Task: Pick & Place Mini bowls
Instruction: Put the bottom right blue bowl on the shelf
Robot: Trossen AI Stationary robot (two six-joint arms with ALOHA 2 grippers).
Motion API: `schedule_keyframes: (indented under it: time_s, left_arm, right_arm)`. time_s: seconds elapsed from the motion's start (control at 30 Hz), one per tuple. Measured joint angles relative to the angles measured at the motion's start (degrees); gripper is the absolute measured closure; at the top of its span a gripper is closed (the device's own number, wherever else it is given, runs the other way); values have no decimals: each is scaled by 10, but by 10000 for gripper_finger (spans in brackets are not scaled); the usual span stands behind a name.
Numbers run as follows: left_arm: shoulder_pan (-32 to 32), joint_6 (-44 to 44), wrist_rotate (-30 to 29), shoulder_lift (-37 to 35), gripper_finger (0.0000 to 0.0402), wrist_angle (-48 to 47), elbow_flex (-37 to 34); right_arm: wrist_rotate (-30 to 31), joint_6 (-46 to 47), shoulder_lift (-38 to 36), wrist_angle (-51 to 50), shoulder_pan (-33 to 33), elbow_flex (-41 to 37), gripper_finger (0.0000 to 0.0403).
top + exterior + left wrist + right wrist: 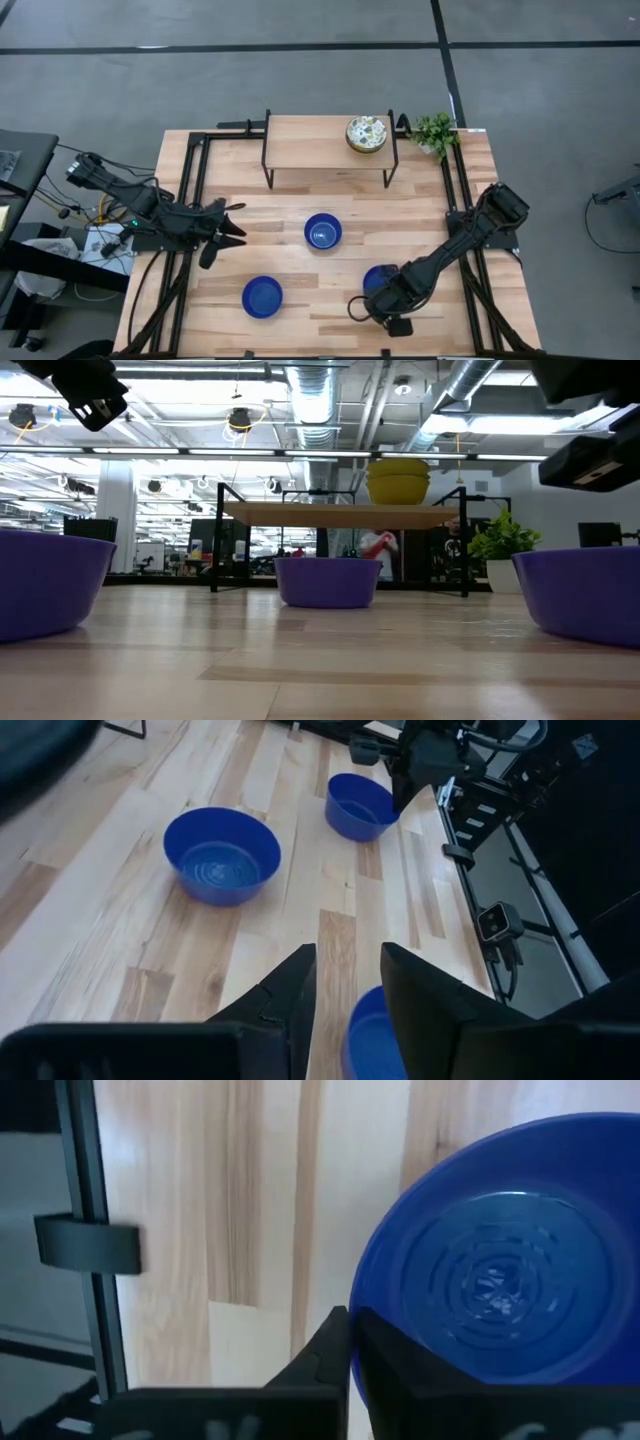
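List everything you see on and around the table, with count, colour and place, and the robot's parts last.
Glossy blue round mini bowls: three, blue; middle, front left, front right.
Cream floral speckled bowls: a stack, count unclear, on the raised wooden shelf at the back.
Small green potted plant: one, back right corner.
Light wooden table: one.
Left hand: dark, partly open, empty, hovering at left.
Right hand: dark, shut on the front right blue bowl's rim.

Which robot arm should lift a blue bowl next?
The right arm, most likely. The right gripper is already shut on the rim of the nearest blue bowl. The left gripper hangs part open above bare table, holding nothing, away from every bowl.
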Motion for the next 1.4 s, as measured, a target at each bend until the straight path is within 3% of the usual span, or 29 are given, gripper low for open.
schedule_keyframes:
  time_s: [0.47,0.83,1.1,1.4]
  left_arm:
    - [0,0,0,85,290,112,0]
    - [0,6,0,160,290,215,0]
    - [0,124,0,234,290,309,0]
    - [0,351,0,303,290,446,0]
  right_arm:
    - [35,-16,0,-3,-11,66,403]
    - [68,-189,0,-102,-15,130,402]
    - [79,-371,-1,-156,-15,150,402]
    - [130,-448,-1,-219,-49,194,403]
